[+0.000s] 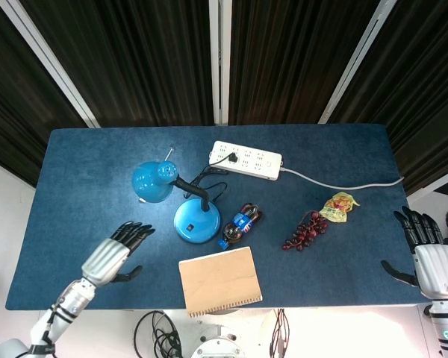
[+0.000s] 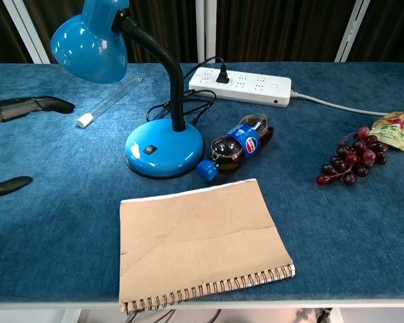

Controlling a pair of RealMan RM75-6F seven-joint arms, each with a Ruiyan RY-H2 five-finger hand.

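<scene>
**Left hand over table, near blue desk lamp**

The blue gooseneck desk lamp stands left of centre on the blue felt-covered table, with its round base just left of a small dark cola bottle lying on its side. The left hand hovers over the table near the lamp base, fingers straight and spread, holding nothing. A brown spiral-bound notebook lies at the near edge, right of that hand. The right hand sits at the table's right edge, fingers extended and apart, empty. Dark red grapes, a yellow snack packet and a white power strip lie further out.
</scene>
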